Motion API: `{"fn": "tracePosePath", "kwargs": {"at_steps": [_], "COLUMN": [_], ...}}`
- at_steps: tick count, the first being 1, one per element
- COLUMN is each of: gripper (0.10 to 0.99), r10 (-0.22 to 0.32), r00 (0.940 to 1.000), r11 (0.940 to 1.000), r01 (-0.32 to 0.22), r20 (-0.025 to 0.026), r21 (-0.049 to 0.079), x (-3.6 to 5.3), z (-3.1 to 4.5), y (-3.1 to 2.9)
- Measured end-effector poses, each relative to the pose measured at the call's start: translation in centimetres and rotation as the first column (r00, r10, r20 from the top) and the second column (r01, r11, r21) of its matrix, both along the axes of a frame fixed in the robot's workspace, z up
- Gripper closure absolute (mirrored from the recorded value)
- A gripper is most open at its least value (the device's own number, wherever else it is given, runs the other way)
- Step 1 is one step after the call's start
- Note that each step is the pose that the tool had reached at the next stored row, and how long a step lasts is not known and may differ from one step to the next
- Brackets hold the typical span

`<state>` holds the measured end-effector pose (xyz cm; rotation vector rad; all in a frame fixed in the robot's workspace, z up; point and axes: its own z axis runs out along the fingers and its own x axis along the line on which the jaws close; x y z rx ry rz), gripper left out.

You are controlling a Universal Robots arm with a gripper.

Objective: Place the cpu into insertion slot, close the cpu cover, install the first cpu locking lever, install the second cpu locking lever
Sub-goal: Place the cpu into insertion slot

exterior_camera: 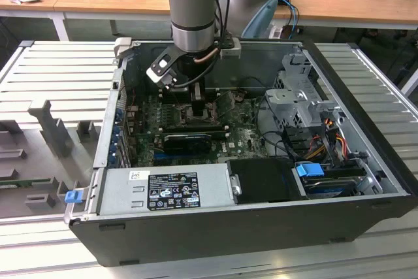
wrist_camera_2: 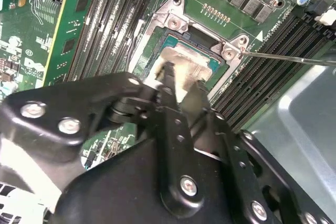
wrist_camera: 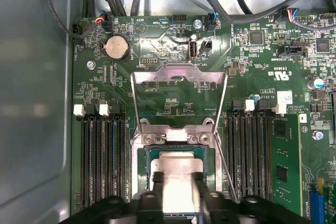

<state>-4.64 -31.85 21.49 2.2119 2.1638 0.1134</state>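
Observation:
The cpu [wrist_camera: 178, 167] lies with its pale face up in the insertion slot [wrist_camera: 140, 167], between my gripper's [wrist_camera: 178, 188] two black fingers [wrist_camera: 157, 186], which are closing on its edges. In the second wrist view the gripper [wrist_camera_2: 182, 85] is closing around the cpu [wrist_camera_2: 185, 59] inside the slot's silvery rim [wrist_camera_2: 173, 22]. The cpu cover [wrist_camera: 178, 71] is swung open and stands up to the right of the slot in the exterior view. A thin wire lever [wrist_camera: 224, 167] sticks out free beside the slot, and it also shows in the second wrist view [wrist_camera_2: 286, 57]. In the exterior view the gripper [exterior_camera: 198, 104] reaches down onto the board.
Black memory slots [wrist_camera: 100, 161] flank the socket on both sides. A long black card [exterior_camera: 196, 140] lies in front of the socket, with the power supply [exterior_camera: 163, 189] nearer the case's front wall [exterior_camera: 261, 230]. Cables and a drive cage [exterior_camera: 295, 99] fill the exterior view's right.

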Motion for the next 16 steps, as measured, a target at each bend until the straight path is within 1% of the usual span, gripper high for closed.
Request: {"fn": "tracePosePath", "kwargs": {"at_steps": [1,2,4,5,6,16], "gripper": [0.808,0.808,0.929,0.929,0.98,0.98], "r10": [0.0,0.0,0.0,0.0,0.0,0.0], "r00": [1.0,1.0,1.0,1.0,1.0,1.0], "r11": [1.0,1.0,1.0,1.0,1.0,1.0], "r01": [0.0,0.0,0.0,0.0,0.0,0.0], "r20": [0.0,0.0001,0.0001,0.0002,0.0003,0.0001], "r21": [0.0,0.0,0.0,0.0,0.0,0.0], "x": [0.0,0.0,0.0,0.0,0.01,0.0], "z": [0.06,0.1,0.2,0.25,0.26,0.81], "y": [0.0,0.0,0.0,0.0,0.01,0.0]}}
